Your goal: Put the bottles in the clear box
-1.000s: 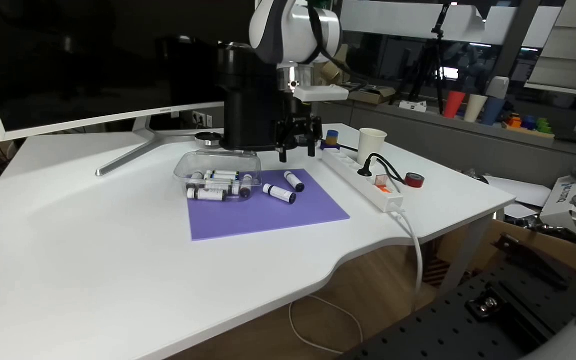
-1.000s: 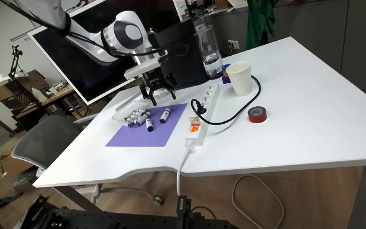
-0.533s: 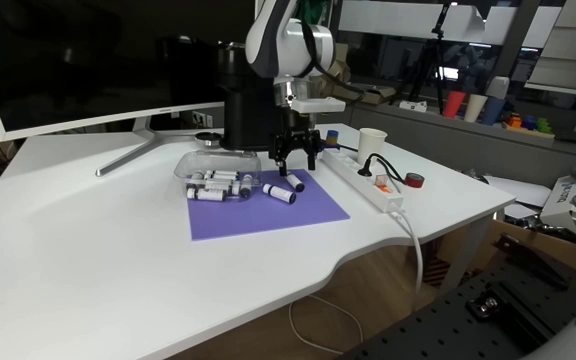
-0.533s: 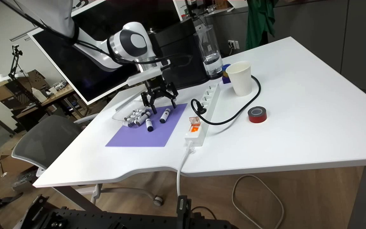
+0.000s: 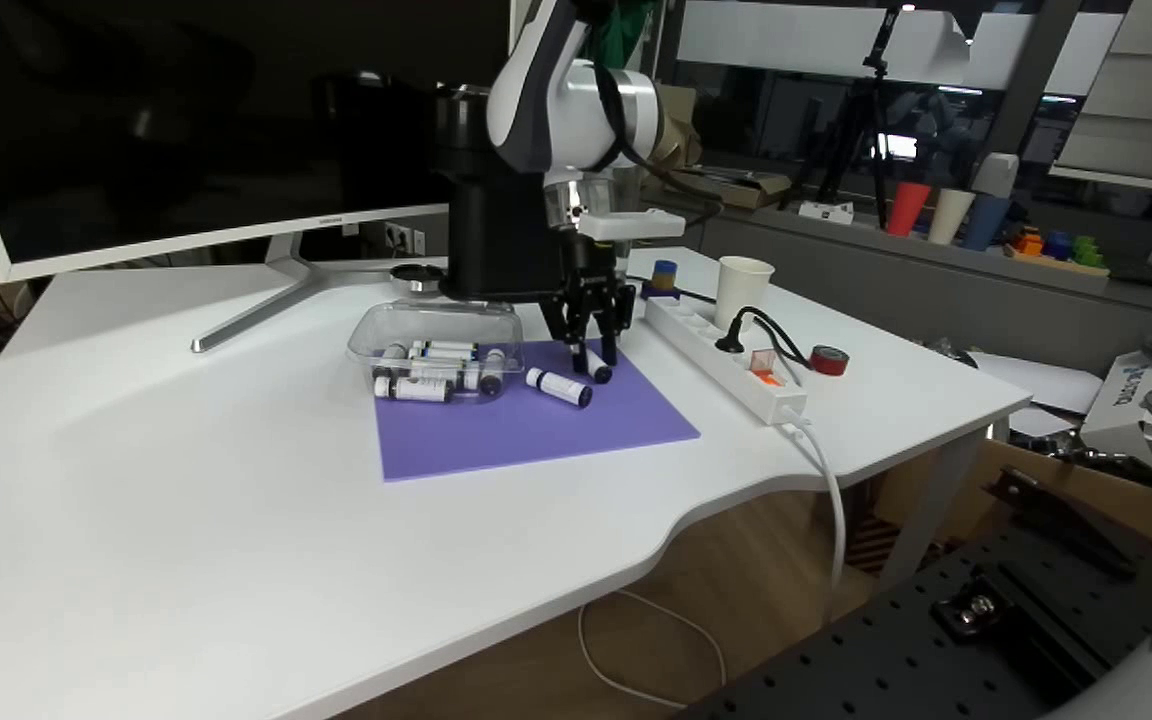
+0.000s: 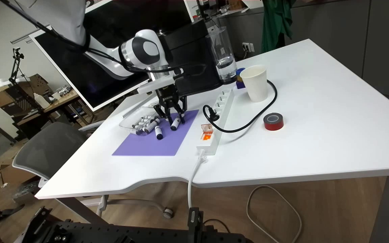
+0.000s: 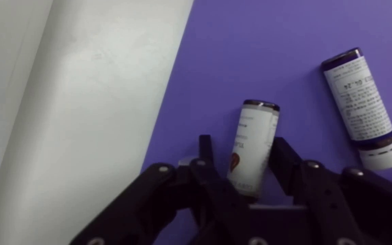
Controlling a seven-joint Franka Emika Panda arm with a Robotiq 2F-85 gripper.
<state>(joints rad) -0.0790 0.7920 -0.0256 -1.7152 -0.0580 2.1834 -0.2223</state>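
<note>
On the purple mat lie two white bottles with dark ends, outside the clear box. One bottle [image 7: 254,149] sits between the fingers of my gripper [image 7: 242,139], which is lowered to the mat. The right-hand pad [image 7: 282,158] touches or nearly touches its side, while purple shows between it and the left finger, so the jaws are still open. A second bottle [image 7: 359,102] rests to the right in the wrist view, and in an exterior view this bottle [image 5: 558,387] lies nearer the camera. The clear box [image 5: 364,335] holds several bottles [image 5: 444,352].
The purple mat [image 5: 536,440] lies under the loose bottles. A white power strip [image 5: 711,350] with a black plug runs beside it, with a paper cup [image 5: 742,290] and red tape [image 5: 828,360] beyond. A tall black box [image 6: 194,60] and a monitor [image 5: 226,130] stand behind.
My gripper has come down to the mat around the farther loose bottle. Its jaws have drawn closer together. The bottles and the clear box look unmoved.
</note>
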